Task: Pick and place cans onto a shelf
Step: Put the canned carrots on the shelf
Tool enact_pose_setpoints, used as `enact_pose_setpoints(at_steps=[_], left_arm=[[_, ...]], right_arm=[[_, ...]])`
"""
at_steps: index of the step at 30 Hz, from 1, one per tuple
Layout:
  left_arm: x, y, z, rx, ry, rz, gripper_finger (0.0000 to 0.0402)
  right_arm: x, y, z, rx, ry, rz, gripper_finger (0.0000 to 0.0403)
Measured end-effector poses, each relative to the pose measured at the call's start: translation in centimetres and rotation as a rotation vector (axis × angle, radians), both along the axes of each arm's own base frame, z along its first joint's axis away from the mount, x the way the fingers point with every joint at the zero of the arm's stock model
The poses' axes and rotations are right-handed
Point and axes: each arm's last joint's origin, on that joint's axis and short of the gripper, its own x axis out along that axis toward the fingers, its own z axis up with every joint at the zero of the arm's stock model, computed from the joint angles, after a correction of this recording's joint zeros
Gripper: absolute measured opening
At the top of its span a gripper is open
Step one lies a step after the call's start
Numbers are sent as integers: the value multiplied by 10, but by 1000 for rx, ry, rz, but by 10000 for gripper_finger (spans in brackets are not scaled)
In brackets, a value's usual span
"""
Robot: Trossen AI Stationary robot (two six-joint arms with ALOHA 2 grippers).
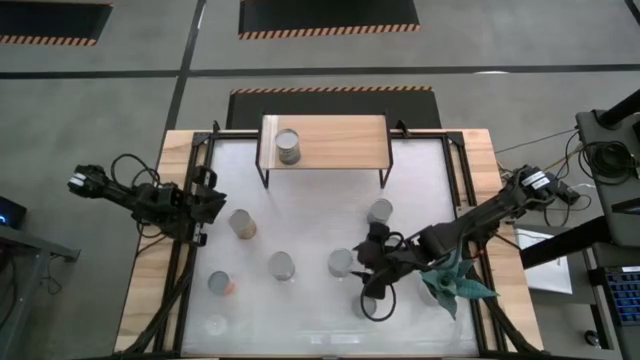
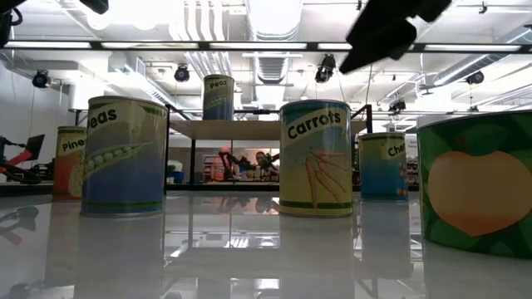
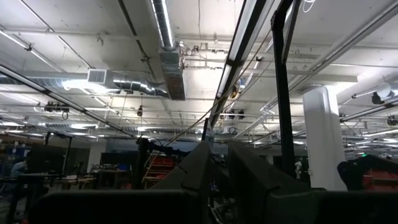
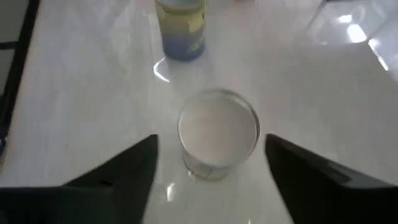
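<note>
The white counter (image 1: 310,215) carried loose cans; one can (image 1: 288,146) stood on the shelf (image 1: 340,140). The right gripper (image 4: 211,165) hovered over a can (image 4: 218,132), fingers (image 4: 124,171) spread either side, apparently not touching. The left gripper (image 1: 210,200) waited at the counter's left edge, fingers clenched.

Workshop hall, grey floor, lit from above.

The floor (image 1: 120,100) is grey, crossed by dark seams, with black mats (image 1: 328,14) edged in orange-and-black hazard stripes at the far side. Overhead, long strip lights (image 3: 163,25) and a silver duct (image 3: 118,84) run under an open white ceiling (image 2: 274,33). A white column (image 3: 323,137) stands to one side. Far off, red racks (image 3: 165,168) and benches show dimly.
</note>
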Motion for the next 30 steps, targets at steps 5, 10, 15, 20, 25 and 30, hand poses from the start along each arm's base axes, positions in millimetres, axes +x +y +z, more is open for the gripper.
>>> enact_pose_setpoints(at_steps=[5,10,15,20,25,30], left_arm=[[0,0,0,4,-2,4,39],[0,0,1,3,-5,4,39],[0,0,1,3,-5,4,39],[0,0,1,3,-4,4,39],[0,0,1,3,-5,4,39],[0,0,2,3,-5,4,39]], right_arm=[[-5,-2,-12,39,42,-30,369],[-8,-4,-23,59,62,-64,376],[-8,-4,-38,68,41,-71,376],[1,1,-60,18,61,-33,376],[16,5,-72,-49,32,-19,376],[25,-3,-75,-56,28,-57,368]])
